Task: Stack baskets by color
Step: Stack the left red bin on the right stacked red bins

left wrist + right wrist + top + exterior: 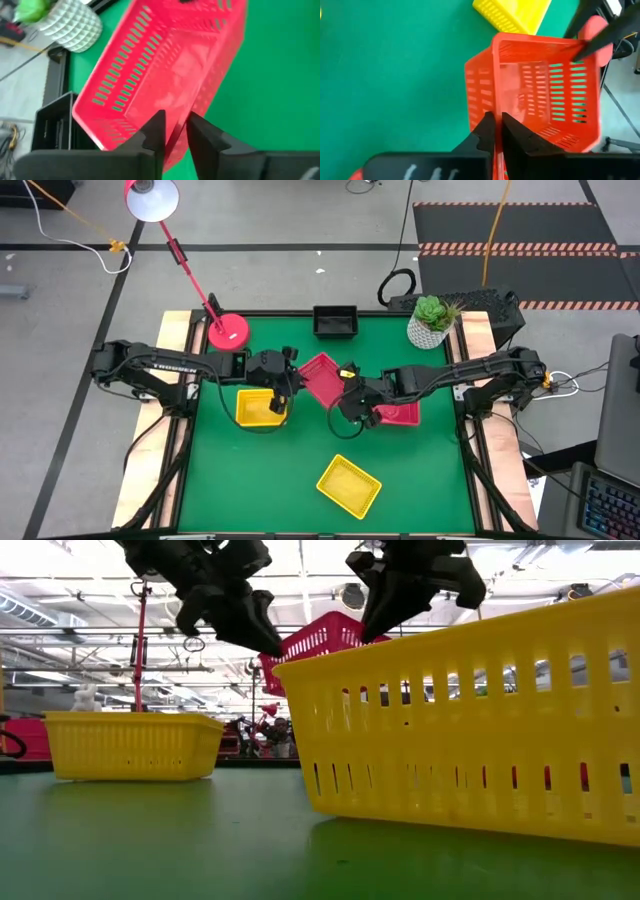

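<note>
Between both tools, tilted red mesh basket (322, 377).

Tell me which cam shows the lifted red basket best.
Right wrist view: the lifted red basket fills the picture, open interior and mesh walls clear, right hand pinching its rim. Left wrist view shows its inside floor and slotted walls. High view shows it small, between the arms. Low view shows only a part behind the yellow basket.

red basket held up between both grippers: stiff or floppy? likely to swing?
Probably fairly stiff: the red basket keeps its box shape while lifted and tilted. Likely light, given its thin slotted walls. It may pivot, since the left gripper and right gripper each pinch only a rim.
</note>
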### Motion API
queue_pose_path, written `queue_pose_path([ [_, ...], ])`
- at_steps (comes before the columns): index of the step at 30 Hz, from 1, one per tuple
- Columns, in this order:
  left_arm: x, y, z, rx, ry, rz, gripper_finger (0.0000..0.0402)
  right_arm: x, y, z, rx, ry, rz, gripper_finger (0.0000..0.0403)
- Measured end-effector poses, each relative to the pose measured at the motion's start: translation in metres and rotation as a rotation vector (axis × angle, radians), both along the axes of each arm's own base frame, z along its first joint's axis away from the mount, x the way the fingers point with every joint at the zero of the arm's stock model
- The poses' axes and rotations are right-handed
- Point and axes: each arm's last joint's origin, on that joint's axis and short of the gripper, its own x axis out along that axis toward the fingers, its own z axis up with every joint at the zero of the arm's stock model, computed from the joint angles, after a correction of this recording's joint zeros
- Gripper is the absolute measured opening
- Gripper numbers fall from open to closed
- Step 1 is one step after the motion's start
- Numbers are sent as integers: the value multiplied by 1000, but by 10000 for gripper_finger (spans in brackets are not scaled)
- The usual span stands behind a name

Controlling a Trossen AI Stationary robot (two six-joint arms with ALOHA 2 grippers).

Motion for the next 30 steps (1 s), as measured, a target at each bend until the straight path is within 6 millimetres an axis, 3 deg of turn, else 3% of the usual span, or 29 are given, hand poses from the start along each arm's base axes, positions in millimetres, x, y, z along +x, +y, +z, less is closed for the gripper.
queue_pose_path([
  [10, 1, -25, 25, -123, -197, 33, 193, -10, -2, -6, -44, 132, 24, 3],
  [16, -11, -46, 41, -217, -272, 54, 221, -25, 5, -5, -19, 240, 98, 2],
  [22, -26, -60, 60, -317, -377, 178, 223, -58, 17, 16, 13, 291, 171, 1],
  [30, -31, -78, 61, -432, -406, 255, 223, -121, 27, 59, -63, 240, 389, 1],
])
